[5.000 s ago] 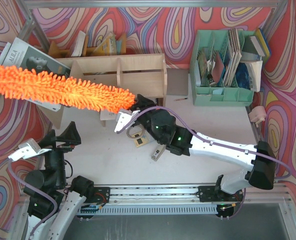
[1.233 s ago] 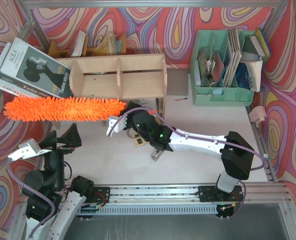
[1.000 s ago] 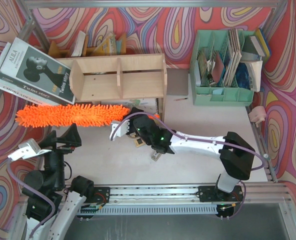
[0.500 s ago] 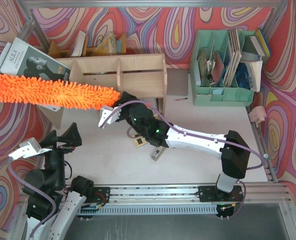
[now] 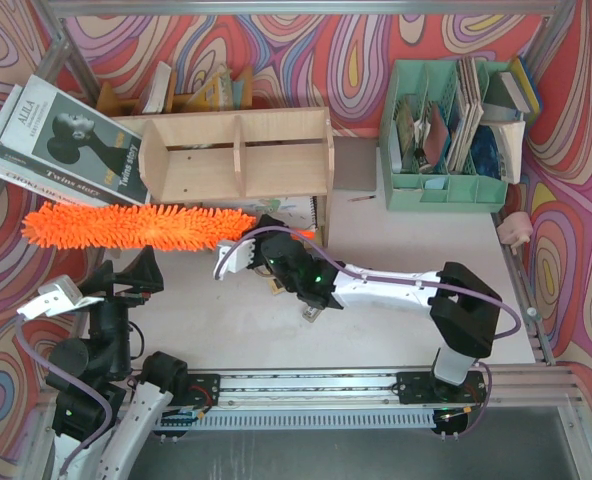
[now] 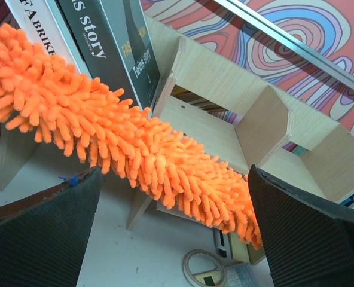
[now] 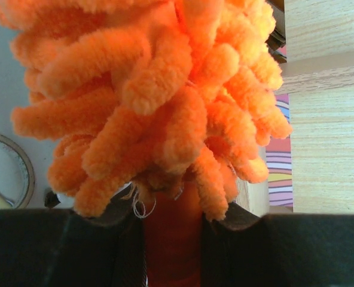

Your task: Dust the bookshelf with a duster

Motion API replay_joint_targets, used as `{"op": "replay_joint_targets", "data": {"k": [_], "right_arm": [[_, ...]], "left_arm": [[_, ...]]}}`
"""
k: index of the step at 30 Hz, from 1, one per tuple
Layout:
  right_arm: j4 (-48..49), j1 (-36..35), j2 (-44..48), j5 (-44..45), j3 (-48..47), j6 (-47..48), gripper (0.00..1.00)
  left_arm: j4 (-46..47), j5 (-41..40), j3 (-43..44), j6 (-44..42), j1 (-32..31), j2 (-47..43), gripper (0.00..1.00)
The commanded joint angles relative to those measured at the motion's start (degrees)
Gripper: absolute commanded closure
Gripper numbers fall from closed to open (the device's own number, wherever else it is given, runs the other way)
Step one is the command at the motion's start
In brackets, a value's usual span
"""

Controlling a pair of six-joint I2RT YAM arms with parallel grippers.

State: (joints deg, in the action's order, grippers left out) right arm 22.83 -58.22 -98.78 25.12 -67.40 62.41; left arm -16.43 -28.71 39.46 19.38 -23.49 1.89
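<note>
The plywood bookshelf (image 5: pixel 276 165) stands at the back, centre-left, with two open compartments. The orange fluffy duster (image 5: pixel 141 225) lies across its front, level with the shelf's lower edge and reaching past its left end. My right gripper (image 5: pixel 264 238) is shut on the duster's orange handle (image 7: pixel 172 245) just below the fluff, at the shelf's front right leg. My left gripper (image 5: pixel 126 275) is open and empty, raised at the near left, facing the duster (image 6: pixel 135 155) and the shelf (image 6: pixel 261 125).
Magazines (image 5: pixel 71 140) lean against the shelf's left end. A mint-green organiser (image 5: pixel 446 180) with books stands at the back right. A tape roll (image 6: pixel 204 272) and small items (image 5: pixel 311 308) lie on the table below the shelf.
The duster has swung down and toward me, from lying tilted across the shelf's lower left front to lying level below it. The left arm has not moved.
</note>
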Motion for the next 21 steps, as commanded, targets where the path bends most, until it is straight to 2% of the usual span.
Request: {"op": "replay_joint_targets", "data": {"k": [1,11,16,21], "right_arm": [[5.07,-0.12,3.92,1.70,-0.92,-2.93,1.00],[3.00,0.01,-0.41,-0.07,-13.87,-2.22,1.00],[3.42,0.18,-2.26,1.01,-12.63,-1.45,1.00],[3.68,0.18,-0.32,1.59,-8.57,-2.75,1.00]], "left_arm": [[0.78,0.50,0.05,0.49,0.39,0.54,0.02],[0.78,0.76,0.14,0.67,0.68,0.44,0.01],[0.77,0.50,0.09,0.63,0.72,0.08,0.01],[0.77,0.67,0.09,0.66,0.77,0.08,0.02]]}}
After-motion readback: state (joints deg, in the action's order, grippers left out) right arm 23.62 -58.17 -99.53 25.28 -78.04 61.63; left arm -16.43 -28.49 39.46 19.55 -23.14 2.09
